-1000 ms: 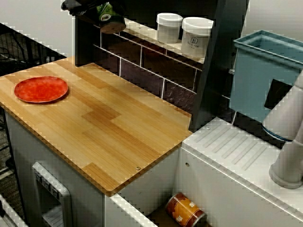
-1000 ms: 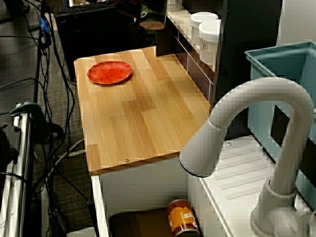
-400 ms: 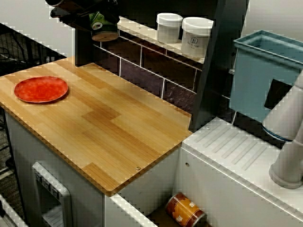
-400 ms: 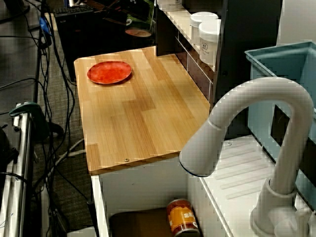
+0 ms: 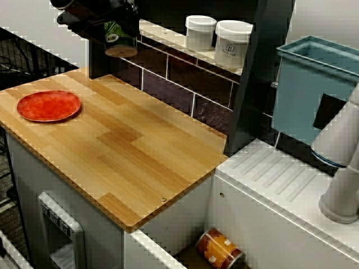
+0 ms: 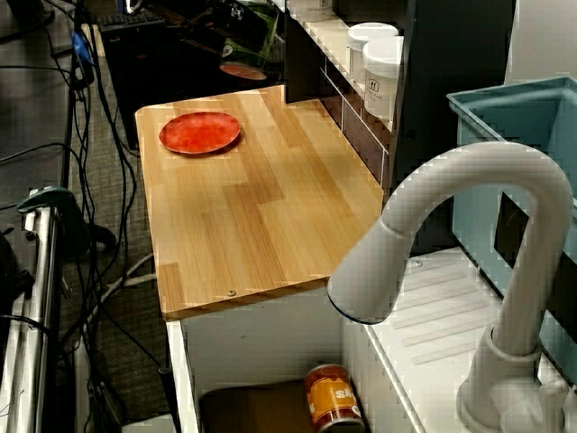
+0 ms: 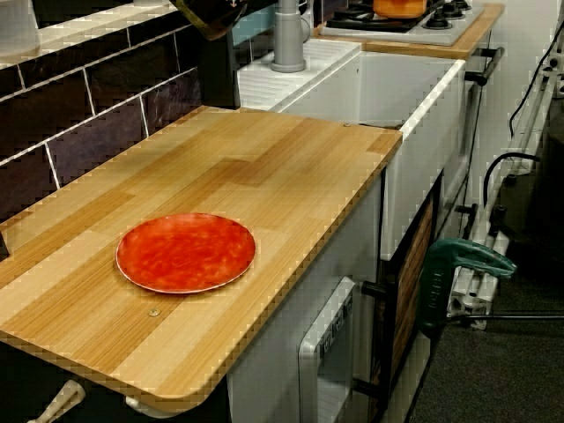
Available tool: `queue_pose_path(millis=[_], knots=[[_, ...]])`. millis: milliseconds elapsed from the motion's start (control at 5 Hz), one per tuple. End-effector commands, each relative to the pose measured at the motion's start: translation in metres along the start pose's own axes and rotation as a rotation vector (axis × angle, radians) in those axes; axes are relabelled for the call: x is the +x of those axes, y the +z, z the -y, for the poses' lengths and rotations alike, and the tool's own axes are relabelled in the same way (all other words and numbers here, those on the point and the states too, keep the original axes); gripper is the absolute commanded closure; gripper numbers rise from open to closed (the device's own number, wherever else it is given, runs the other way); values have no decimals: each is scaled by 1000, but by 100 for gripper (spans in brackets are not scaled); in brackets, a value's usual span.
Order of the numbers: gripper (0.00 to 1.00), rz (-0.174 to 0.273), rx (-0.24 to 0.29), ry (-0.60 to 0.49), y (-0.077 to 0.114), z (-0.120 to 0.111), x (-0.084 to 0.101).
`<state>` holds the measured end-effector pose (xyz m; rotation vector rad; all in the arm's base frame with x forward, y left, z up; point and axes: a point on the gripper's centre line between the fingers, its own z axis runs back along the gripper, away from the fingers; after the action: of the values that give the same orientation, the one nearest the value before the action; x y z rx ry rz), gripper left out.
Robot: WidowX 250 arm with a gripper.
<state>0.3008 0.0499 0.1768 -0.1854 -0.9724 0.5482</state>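
We see the green can [image 5: 120,42] hang in the claw [image 5: 115,23], tan base downward, above the far left corner of the tabletop [image 5: 140,145] and just off the left end of the shelf [image 5: 168,39]. Below and further left, a red plate [image 5: 49,105] lies near the tabletop's left edge. Rightward, two lidded white jars [image 5: 200,32] stand side by side on the shelf, contents hidden. A blue bin [image 5: 314,84] sits beyond them, and an orange can [image 5: 220,249] lies on its side in the sink [image 5: 151,249]. The claw is closed around the green can's upper part, pinching it clear of the wood.
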Motion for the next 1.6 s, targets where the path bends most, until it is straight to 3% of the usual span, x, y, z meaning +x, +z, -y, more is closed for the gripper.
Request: queue_pose_path(millis=[0, 200, 600, 800, 1000, 1400], knots=[[100, 31, 18, -44, 4, 1, -13], [0, 25, 62, -64, 4, 3, -10], [0, -1, 90, -86, -8, -1, -15], [0, -37, 91, -160, -11, -2, -24], [0, -128, 87, -268, -7, -1, -22], [0, -394, 109, -400, -9, -5, -2]])
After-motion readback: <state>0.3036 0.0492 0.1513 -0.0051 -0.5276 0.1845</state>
